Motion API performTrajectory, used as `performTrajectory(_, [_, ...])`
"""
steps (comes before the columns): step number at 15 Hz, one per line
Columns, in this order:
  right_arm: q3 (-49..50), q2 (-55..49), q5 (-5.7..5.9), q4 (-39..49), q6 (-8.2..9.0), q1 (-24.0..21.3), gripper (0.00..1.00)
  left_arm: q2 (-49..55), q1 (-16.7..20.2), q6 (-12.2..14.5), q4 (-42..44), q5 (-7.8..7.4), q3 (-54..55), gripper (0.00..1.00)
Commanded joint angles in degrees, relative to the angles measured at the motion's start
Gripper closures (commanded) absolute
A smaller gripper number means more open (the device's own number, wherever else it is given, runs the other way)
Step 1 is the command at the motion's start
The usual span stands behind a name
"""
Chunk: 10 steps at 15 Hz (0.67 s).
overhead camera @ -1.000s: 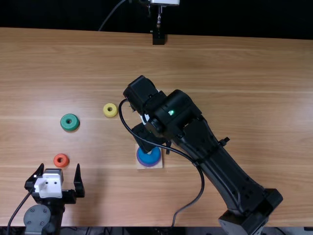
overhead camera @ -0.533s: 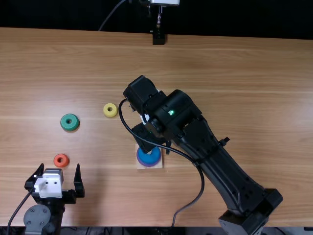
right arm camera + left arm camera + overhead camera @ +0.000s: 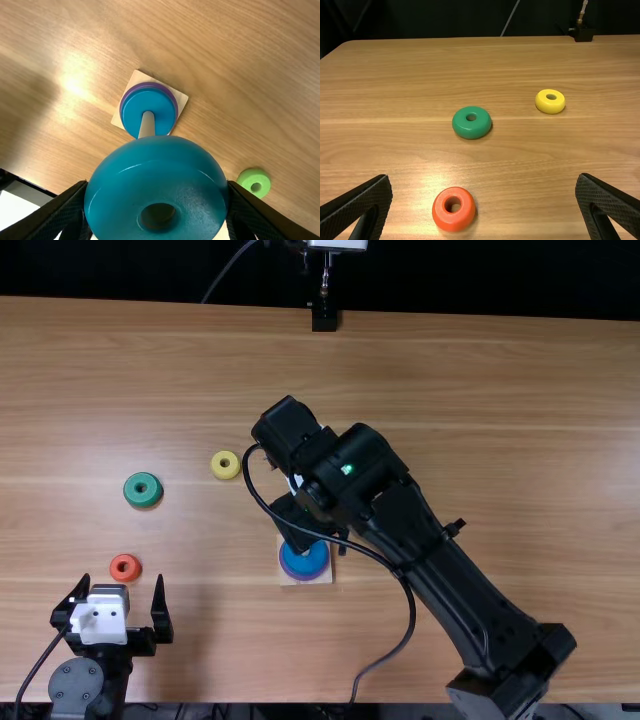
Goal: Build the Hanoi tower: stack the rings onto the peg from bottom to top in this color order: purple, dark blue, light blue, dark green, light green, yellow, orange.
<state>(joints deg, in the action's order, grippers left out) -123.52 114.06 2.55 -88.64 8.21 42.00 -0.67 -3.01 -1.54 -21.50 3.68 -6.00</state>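
My right gripper (image 3: 297, 524) hangs over the peg's far side in the top view. In the right wrist view, the right gripper (image 3: 157, 187) is shut on a light blue ring (image 3: 155, 167), held off the peg (image 3: 147, 124). The square base (image 3: 181, 99) carries a purple ring (image 3: 171, 95) with a dark blue ring (image 3: 135, 112) on it. A light green ring (image 3: 251, 177) lies apart. My left gripper (image 3: 122, 585) stands open; in its wrist view the left gripper (image 3: 484, 190) has the orange ring (image 3: 464, 219) between and beyond its fingers. The dark green ring (image 3: 471, 130) and yellow ring (image 3: 557, 105) lie farther off.
The right arm's dark links and loose cable cross the top view from the lower right to the middle, over the table (image 3: 480, 390). At the far edge stands a black mount (image 3: 324, 318) with a metal rod.
My right arm has barely moved. The left arm and the rings on the table have kept still.
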Motion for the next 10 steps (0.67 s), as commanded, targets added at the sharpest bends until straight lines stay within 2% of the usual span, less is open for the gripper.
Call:
performTrajectory(1, [1.18,0.72,0.09,0.09,0.34,0.63,0.94,0.67,0.37,0.06,-4.55,0.32,6.00,0.00])
performTrajectory(10, [1.00,1.08,0.09,0.51,0.34,1.86,0.94,0.67,0.37,0.06,-4.55,0.32,6.00,0.00])
